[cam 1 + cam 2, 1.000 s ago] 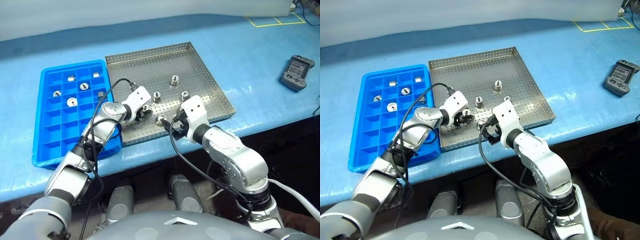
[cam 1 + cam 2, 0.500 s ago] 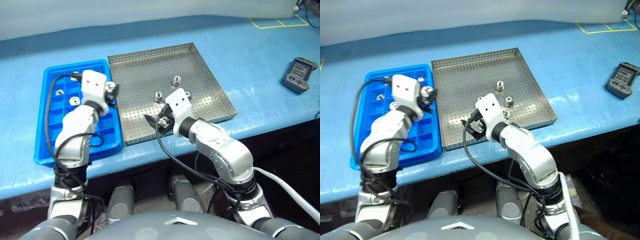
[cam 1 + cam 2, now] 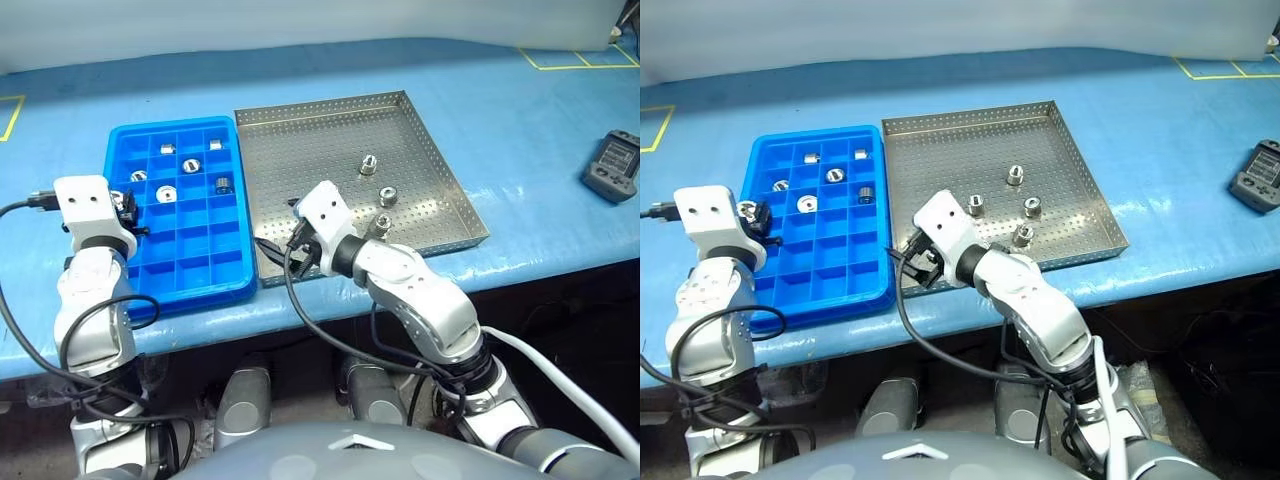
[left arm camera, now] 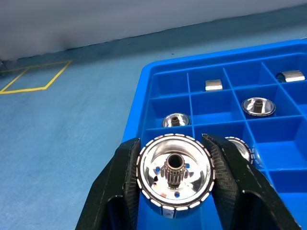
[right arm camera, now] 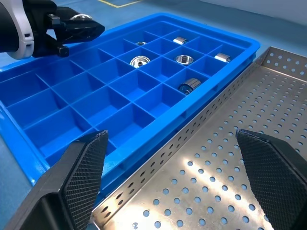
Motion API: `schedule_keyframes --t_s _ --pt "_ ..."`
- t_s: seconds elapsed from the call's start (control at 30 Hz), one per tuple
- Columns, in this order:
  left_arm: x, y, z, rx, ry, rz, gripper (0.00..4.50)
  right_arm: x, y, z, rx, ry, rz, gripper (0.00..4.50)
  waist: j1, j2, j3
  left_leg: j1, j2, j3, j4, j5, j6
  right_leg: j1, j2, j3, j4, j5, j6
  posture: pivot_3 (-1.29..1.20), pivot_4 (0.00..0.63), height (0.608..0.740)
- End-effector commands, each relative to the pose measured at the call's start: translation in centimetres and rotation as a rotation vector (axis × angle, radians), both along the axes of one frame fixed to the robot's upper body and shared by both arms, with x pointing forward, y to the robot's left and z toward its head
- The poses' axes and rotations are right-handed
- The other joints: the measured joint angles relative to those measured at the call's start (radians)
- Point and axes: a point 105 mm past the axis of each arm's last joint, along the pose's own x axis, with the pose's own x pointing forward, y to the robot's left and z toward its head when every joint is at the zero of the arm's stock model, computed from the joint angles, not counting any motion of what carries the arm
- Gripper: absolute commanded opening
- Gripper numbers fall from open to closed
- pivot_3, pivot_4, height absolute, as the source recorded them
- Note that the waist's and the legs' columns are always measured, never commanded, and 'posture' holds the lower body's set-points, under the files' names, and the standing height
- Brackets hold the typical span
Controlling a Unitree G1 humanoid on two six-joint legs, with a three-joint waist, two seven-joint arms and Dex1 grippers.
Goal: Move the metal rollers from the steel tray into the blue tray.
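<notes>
The left gripper (image 4: 175, 165) has its jaws clenched on a shiny flanged metal roller (image 4: 175, 173), poised over the left edge of the bright blue compartmented plastic tray (image 3: 190, 285), probably to drop it into a free cell. The right gripper (image 5: 175, 165), jaws spread wide and empty, waits low over the perforated grey steel tray (image 3: 330, 150), where four rollers (image 3: 368, 163) remain.

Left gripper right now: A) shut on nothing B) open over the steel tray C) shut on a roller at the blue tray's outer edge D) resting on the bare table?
C: in the left wrist view the left gripper has its fingers clamped on both sides of a shiny metal roller, over the outer edge of the blue tray.
</notes>
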Motion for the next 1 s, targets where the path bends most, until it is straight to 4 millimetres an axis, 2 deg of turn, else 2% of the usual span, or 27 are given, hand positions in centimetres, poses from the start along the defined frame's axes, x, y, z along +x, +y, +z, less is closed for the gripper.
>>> schedule_keyframes --t_s 0.03,0.2,0.3,0.43,0.47,0.5,0.57,0.67,0.73,0.87,0.93,1.0 --pt "0.3 0.7 -0.1 0.021 -0.002 0.040 1.69 -0.2 0.2 1.1 0.030 -0.046 0.006 4.50 0.000 0.000 0.000 0.000 0.000 0.000 0.000 0.000 0.000 0.000 0.000 0.000 0.000 0.000 0.000 0.06 0.150 0.740" --pt "0.7 0.2 -0.8 -0.012 0.017 0.029 1.69 -0.6 -0.1 0.9 0.026 -0.045 0.009 4.50 -0.002 0.000 0.000 0.000 0.000 0.000 0.000 0.000 0.000 0.000 0.000 0.000 0.000 0.000 0.000 0.04 0.150 0.740" --pt "1.2 -0.9 -0.2 -0.050 -0.018 -0.024 2.71 -0.6 -0.4 0.7 0.019 -0.046 -0.004 4.50 -0.006 0.000 0.000 0.000 0.000 0.000 0.000 0.000 0.000 0.000 0.000 0.000 0.000 0.000 0.000 0.03 0.150 0.740" --pt "2.2 -3.6 1.9 -0.065 -0.089 -0.159 3.96 -0.5 -0.9 0.7 0.019 -0.046 -0.026 4.50 -0.007 0.000 0.000 0.000 0.000 0.000 0.000 0.000 0.000 0.000 0.000 -0.001 0.000 0.000 0.000 0.02 0.150 0.740" --pt "2.6 -4.9 2.8 -0.070 -0.113 -0.229 4.31 -0.4 -1.1 0.7 0.019 -0.047 -0.034 4.50 -0.008 0.000 0.000 0.000 0.000 0.000 0.000 0.000 0.000 0.000 0.000 0.000 0.000 0.000 0.000 0.00 0.150 0.740" --pt "3.0 -6.3 3.6 -0.081 -0.137 -0.301 4.45 -0.4 -1.4 0.8 0.020 -0.047 -0.040 4.50 -0.007 0.000 0.000 -0.001 0.000 0.000 0.000 0.000 0.000 0.000 0.000 0.000 -0.001 0.000 0.000 0.00 0.150 0.740" --pt "3.5 -9.2 4.9 -0.090 -0.163 -0.449 4.45 -0.2 -2.2 0.8 0.018 -0.047 -0.064 4.50 -0.007 0.000 0.000 -0.001 0.000 0.000 0.000 0.000 0.000 0.000 0.000 0.000 -0.001 0.000 0.000 -0.02 0.150 0.740" --pt "3.7 -13.4 5.2 -0.100 -0.124 -0.687 4.45 -0.1 -3.7 0.5 -0.003 -0.032 -0.107 4.50 -0.016 0.000 0.000 -0.001 0.000 0.000 0.001 0.000 0.000 0.001 0.000 0.000 -0.001 0.000 0.000 -0.04 0.150 0.740" --pt "3.7 -16.1 4.3 -0.103 -0.051 -0.834 4.45 -0.3 -5.1 -0.1 -0.047 -0.029 -0.141 4.50 -0.020 0.000 0.000 -0.001 0.000 0.000 0.001 0.000 0.000 0.001 0.000 0.000 -0.002 0.000 0.000 -0.04 0.150 0.740" --pt "3.9 -18.9 2.9 -0.090 0.036 -0.982 4.45 -0.7 -7.0 -1.0 -0.097 -0.004 -0.194 4.50 -0.041 0.000 0.000 -0.002 0.000 0.000 0.001 -0.001 0.001 0.000 0.000 0.000 -0.002 0.000 0.000 -0.09 0.150 0.740" --pt "3.2 -21.8 1.8 -0.083 0.109 -1.140 4.45 -1.2 -8.0 -1.4 -0.114 0.019 -0.225 4.50 -0.050 0.000 0.000 -0.002 0.000 0.000 0.001 -0.001 0.001 0.000 0.000 0.000 -0.002 0.000 0.000 -0.10 0.150 0.740" --pt "2.6 -23.8 0.7 -0.047 0.173 -1.247 4.45 -1.6 -8.5 -1.7 -0.122 0.036 -0.243 4.50 -0.055 0.000 0.000 -0.001 0.000 0.000 0.001 -0.001 0.001 0.000 0.000 0.000 -0.002 0.000 0.000 -0.12 0.150 0.740"
